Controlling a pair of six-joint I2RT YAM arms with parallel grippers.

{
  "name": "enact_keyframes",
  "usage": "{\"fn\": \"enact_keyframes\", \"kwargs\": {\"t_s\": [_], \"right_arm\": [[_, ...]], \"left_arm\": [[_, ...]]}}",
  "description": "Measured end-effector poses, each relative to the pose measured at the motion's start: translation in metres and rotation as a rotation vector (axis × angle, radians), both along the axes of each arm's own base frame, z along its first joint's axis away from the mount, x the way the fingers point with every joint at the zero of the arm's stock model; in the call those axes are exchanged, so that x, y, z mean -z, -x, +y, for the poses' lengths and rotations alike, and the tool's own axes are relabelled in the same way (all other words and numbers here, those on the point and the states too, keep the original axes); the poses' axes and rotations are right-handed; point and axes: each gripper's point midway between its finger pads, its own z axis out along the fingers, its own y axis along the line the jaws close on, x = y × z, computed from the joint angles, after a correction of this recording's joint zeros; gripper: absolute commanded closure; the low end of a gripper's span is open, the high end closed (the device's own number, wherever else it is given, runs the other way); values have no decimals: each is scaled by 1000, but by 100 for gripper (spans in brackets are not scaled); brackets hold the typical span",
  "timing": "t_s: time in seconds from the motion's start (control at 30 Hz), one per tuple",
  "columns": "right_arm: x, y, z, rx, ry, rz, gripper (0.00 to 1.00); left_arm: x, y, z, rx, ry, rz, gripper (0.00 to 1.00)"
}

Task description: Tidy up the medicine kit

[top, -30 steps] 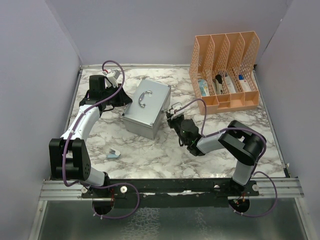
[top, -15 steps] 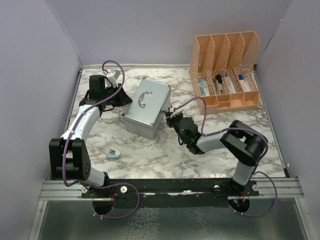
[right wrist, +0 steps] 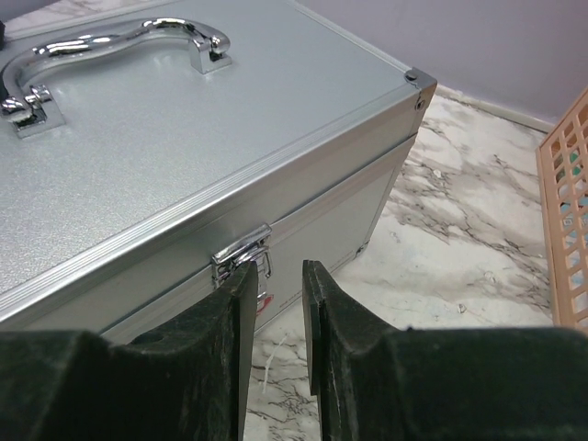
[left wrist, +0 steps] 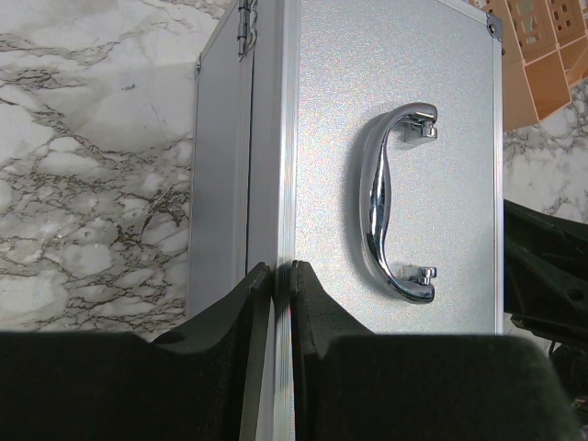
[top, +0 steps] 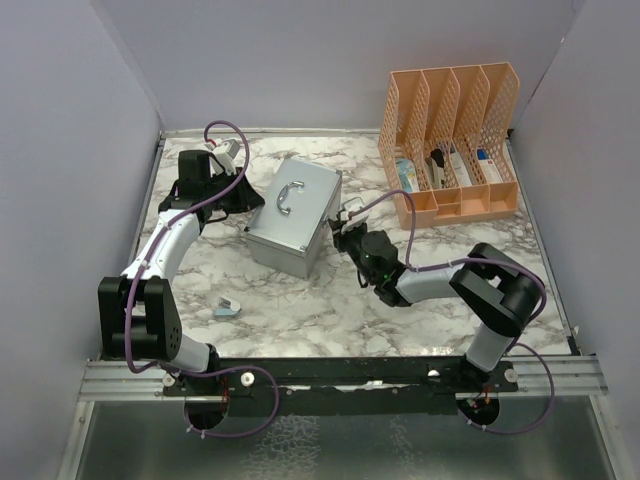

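Medicine kit, the grey metal rectangular box [top: 295,215] with a curved chrome handle [top: 288,195] on its lid, stands shut on the white marbled bench [top: 300,310], just left of centre in my overhead view and turned at a slant. My left tool [top: 248,197] sits at the box's upper left end. On the left wrist camera its black fingers [left wrist: 317,303] are drawn almost together over the lid's bright edge strip on the hinge [left wrist: 244,14] side. Only a sliver of that strip shows between them, and I cannot tell whether they truly bite on it. My right tool [top: 343,228] is at the box's front face, towards the right of the overhead view. On the right wrist camera its two pads [right wrist: 241,303] stand a little apart with nothing between them, bare bench showing through the gap. The left-hand pad's tip is right in front of the small metal front latch [right wrist: 243,254], which lies flat against the seam; contact I cannot judge. An orange mesh file organizer [top: 450,130] holding a few small packets stands at the upper right of the bench, well apart from the box. A small pale blue-grey item [top: 226,308] lies alone lower left of the box.
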Motion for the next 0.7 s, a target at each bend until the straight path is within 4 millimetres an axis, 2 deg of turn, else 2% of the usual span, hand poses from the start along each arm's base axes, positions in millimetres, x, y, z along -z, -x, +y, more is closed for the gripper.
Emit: {"fn": "enact_keyframes", "kwargs": {"t_s": [0.37,0.57,0.7], "right_arm": [[-20,0,10,-34,-51,-16,72],[-16,1,7,-23,-66,24,72],[-28,5,-4,7,-134,97,69]], "left_arm": [[0,0,0,0,0,0,84],[0,0,0,0,0,0,80],[0,0,0,0,0,0,74]]}}
